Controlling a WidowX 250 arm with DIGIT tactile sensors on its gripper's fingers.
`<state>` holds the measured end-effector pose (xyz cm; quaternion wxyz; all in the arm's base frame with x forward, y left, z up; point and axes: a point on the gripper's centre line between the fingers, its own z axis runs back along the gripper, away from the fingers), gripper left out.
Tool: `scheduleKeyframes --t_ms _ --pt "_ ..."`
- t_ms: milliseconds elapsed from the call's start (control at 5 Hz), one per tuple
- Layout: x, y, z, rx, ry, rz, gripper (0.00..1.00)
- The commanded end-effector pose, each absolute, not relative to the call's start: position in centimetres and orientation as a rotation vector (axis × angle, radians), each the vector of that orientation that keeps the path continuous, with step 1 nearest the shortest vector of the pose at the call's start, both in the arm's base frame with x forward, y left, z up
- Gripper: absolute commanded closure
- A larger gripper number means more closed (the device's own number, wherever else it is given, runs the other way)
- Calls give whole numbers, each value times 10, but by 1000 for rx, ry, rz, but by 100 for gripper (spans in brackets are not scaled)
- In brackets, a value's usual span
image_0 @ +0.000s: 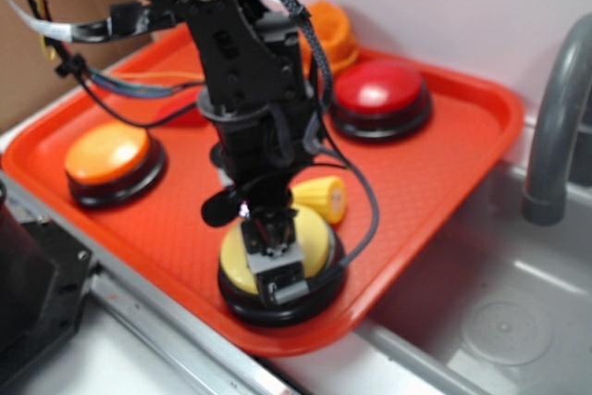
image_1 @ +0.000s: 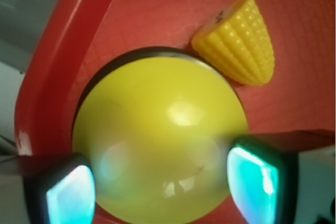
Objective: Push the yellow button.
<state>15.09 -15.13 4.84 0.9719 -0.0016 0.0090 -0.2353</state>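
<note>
Directly under hand (image_1: 163, 187) (fingers astride): yellow button (image_1: 157, 129)

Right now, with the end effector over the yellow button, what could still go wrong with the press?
1. The end effector is open, one finger on each side of the yellow button; the fingers might pass beside the dome instead of depressing it.
2. The toy corn lies close beside the button's base; sideways drift could knock it.
3. The button sits near the edge of the tray; an off-centre push might slide it.
</note>
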Motion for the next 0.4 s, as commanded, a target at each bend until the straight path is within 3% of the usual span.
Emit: scheduleKeyframes --t_ms 0,200 --pt "153 -152 92 38 -80 -462 0" --pt "151 -145 109 58 -114 -430 0"
